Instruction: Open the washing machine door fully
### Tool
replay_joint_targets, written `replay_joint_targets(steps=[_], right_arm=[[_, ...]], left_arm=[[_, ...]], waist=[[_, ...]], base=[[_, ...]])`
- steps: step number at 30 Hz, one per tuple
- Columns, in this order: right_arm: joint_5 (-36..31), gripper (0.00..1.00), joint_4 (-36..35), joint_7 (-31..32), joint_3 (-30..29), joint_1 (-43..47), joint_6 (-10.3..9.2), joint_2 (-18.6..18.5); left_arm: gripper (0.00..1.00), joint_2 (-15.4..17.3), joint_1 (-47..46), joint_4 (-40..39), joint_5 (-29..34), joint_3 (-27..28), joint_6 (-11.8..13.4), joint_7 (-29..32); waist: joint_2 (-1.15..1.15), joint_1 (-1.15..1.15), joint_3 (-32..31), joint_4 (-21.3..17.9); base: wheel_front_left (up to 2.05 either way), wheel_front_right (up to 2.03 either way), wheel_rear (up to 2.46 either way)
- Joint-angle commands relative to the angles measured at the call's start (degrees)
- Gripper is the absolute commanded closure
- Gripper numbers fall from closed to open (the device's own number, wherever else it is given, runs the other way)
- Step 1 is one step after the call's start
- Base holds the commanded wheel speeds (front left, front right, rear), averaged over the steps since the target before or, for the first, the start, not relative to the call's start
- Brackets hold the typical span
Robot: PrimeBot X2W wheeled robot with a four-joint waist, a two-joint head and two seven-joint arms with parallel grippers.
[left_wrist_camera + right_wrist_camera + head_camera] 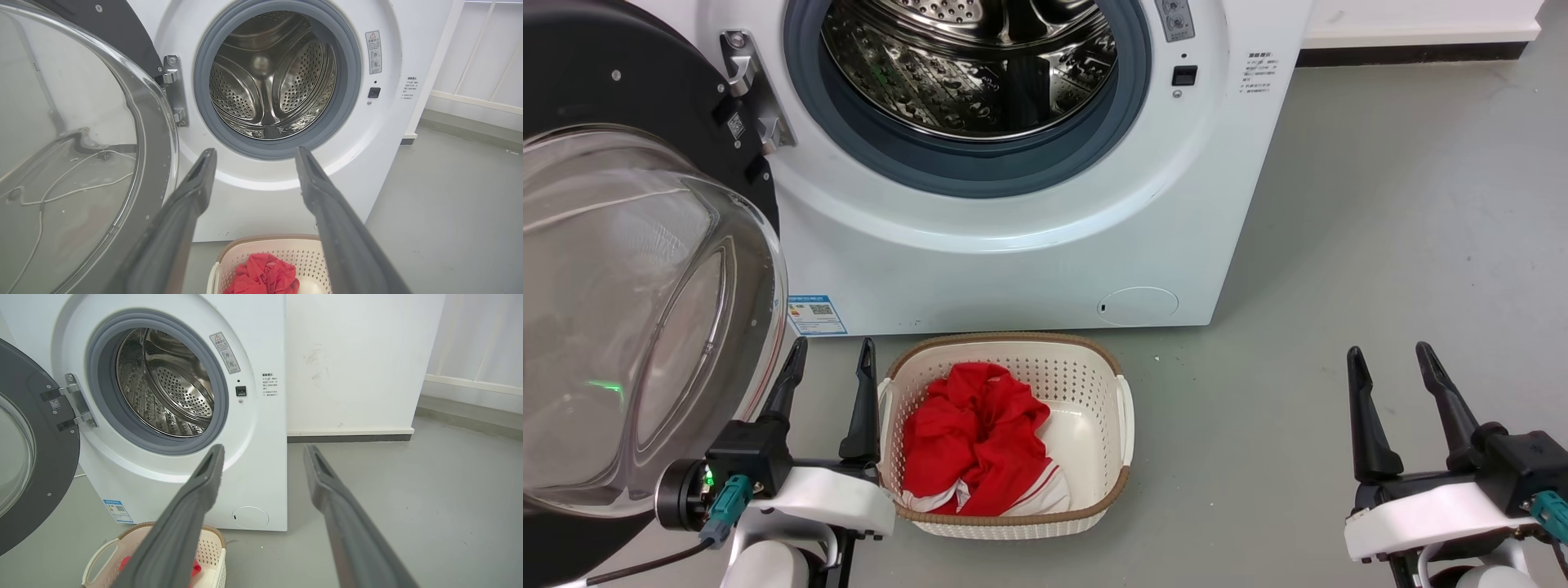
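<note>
The washing machine (1029,261) is a white front-loader with its steel drum (968,61) exposed inside a grey gasket. The washing machine door (629,318), black with a clear bulging glass bowl, stands swung far out to the left on its hinge (752,90). It also shows in the left wrist view (73,163) and the right wrist view (36,457). My left gripper (833,351) is open, close beside the door's lower right rim, with nothing between its fingers. My right gripper (1390,353) is open over the floor, well right of the machine.
A white perforated basket (1094,367) with red cloth (976,441) in it stands on the floor right in front of the machine, touching distance from my left gripper. Grey floor (1380,204) stretches to the right. A white wall (359,363) stands beside the machine.
</note>
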Motion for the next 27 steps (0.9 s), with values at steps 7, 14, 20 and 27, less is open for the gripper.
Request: replay_joint_targets(steps=[7, 14, 20, 27], right_arm=[[0.2, 0.00, 0.0, -0.3, -0.2, 0.2, -0.04, 0.1], [0.3, 0.00, 0.4, -0.3, -0.2, -0.2, -0.04, 0.1], [0.2, 0.00, 0.6, -0.3, -0.2, -0.4, -0.04, 0.1], [0.1, 1.00, 0.6, -0.2, -0.3, -0.1, 0.00, 0.0]], left_arm=[[0.00, -0.2, -0.3, -0.3, -0.2, 0.3, 0.1, -0.1], [0.00, -0.3, -0.6, -0.1, -0.1, 0.7, 0.1, -0.1], [0.00, -0.3, -0.6, -0.2, 0.1, 0.8, 0.2, -0.2], [1.00, -0.3, -0.1, -0.1, 0.1, 1.0, 0.1, 0.0]], waist=[[0.00, 0.00, 0.5, 0.4], [0.00, 0.00, 0.6, 0.5], [0.00, 0.00, 0.7, 0.5], [0.00, 0.00, 0.8, 0.6]], base=[[0.00, 0.00, 0.00], [0.00, 0.00, 0.00], [0.00, 0.00, 0.00], [0.00, 0.00, 0.00]])
